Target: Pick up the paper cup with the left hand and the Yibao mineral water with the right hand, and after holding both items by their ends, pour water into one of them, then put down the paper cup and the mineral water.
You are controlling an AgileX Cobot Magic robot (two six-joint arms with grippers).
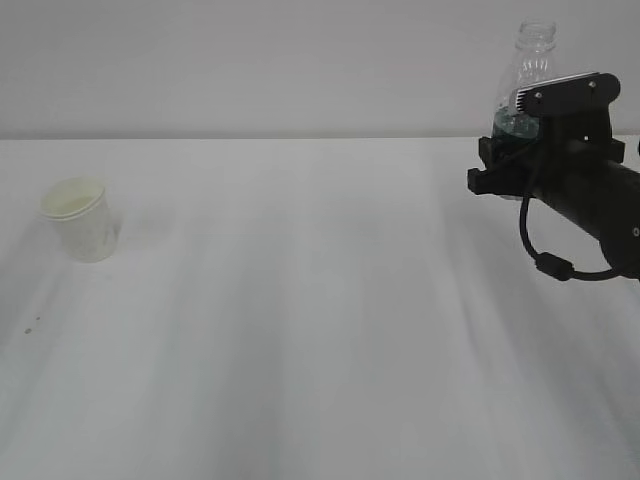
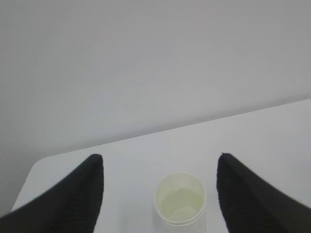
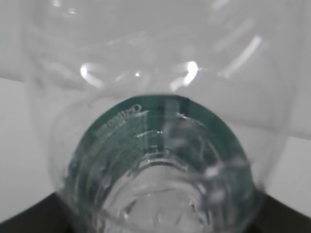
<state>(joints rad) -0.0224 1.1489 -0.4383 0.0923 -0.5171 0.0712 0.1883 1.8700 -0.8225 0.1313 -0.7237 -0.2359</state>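
The paper cup (image 1: pixel 82 222) stands upright on the white table (image 1: pixel 320 330) at the left, no liquid showing in its pale yellowish inside. In the left wrist view it (image 2: pixel 180 199) sits low between the two black fingers of my left gripper (image 2: pixel 160 156), which is open and touches nothing. The left arm is outside the exterior view. At the right, my right gripper (image 1: pixel 520 135) is shut on the label band of the upright, capless Yibao mineral water (image 1: pixel 535 55). The bottle (image 3: pixel 155 97) fills the right wrist view, with dark fingers (image 3: pixel 34 221) at the bottom corners. Its base is hidden.
A plain pale wall (image 1: pixel 300 60) rises behind the table's far edge. A black cable (image 1: pixel 550 265) loops below the right arm. A few small dark specks (image 1: pixel 32 323) lie on the table near the left front.
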